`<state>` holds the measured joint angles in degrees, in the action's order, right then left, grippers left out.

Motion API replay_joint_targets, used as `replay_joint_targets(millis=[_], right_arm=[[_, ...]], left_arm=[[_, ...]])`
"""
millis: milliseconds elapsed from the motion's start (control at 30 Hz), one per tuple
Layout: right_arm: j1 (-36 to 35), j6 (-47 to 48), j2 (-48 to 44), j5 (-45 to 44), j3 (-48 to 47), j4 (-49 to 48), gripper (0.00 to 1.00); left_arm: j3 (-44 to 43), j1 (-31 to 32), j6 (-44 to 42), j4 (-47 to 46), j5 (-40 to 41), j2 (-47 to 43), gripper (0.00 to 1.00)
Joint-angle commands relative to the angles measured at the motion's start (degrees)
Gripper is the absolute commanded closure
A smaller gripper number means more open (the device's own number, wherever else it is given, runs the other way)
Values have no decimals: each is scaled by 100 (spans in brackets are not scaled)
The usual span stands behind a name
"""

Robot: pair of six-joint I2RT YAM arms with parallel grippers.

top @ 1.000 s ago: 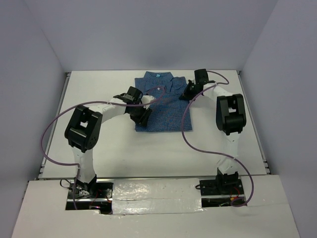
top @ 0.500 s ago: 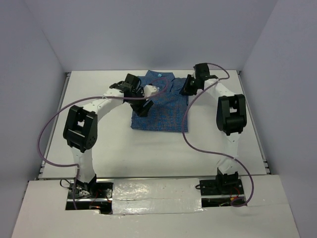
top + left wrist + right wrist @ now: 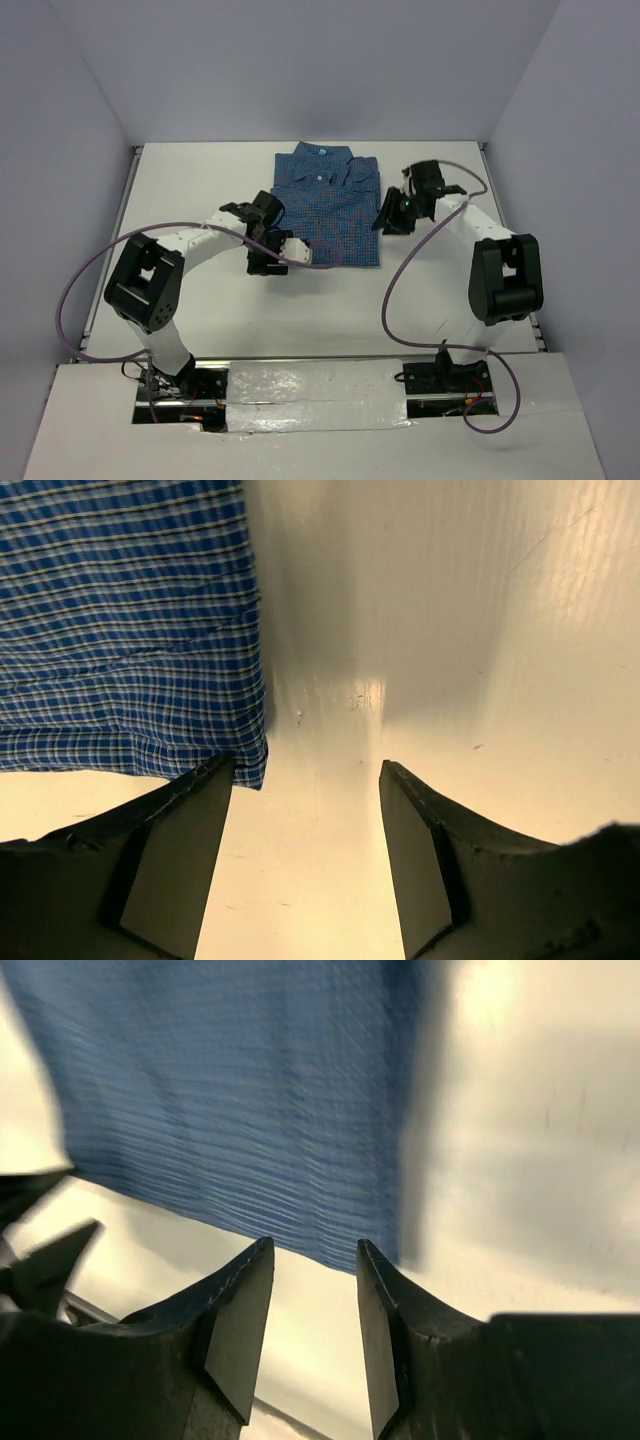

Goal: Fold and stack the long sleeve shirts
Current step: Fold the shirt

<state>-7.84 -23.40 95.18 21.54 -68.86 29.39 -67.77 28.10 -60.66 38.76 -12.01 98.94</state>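
While the white tabletop (image 3: 210,325) runs broad and bare across its near half and down both flanks, plain walls close it in on the left, right and far sides, so the open room is at the front. Two arms are out. The left arm (image 3: 190,238) bows in from the left and the right arm (image 3: 478,222) reaches in from the right, with two purple cables (image 3: 85,280) looping behind them.

One shirt (image 3: 330,215) only: blue checked, folded into a neat rectangle, collar toward the far wall. It lies flat on the far middle of the tabletop, its collar edge close against the far wall.

Now the jaws! The left jaws sit at the shirt's near left corner, standing wide with bare tabletop between the fingers (image 3: 175,865). That corner lies just off one fingertip, outside the gap.

The right jaws hover at the shirt's right edge, parted more narrowly, gripping nothing. The wrist view is blurred, but cloth lies just beyond the fingertips (image 3: 240,1315), none of it between them.
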Motion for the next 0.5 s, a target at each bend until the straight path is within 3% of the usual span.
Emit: replay_joint_targets(millis=[0,267,467], right_arm=[[28,-226,-139,210,792,-239,53],[10,-569,-79,166,1647,-881,49],[-7,-789,247,377,1753,-1356,49]], left_arm=[[122,143,-359,-781,506,-112,27],[632,214,-403,-1599,735,-59,26],[818,328,-394,-2003,814,108,28]])
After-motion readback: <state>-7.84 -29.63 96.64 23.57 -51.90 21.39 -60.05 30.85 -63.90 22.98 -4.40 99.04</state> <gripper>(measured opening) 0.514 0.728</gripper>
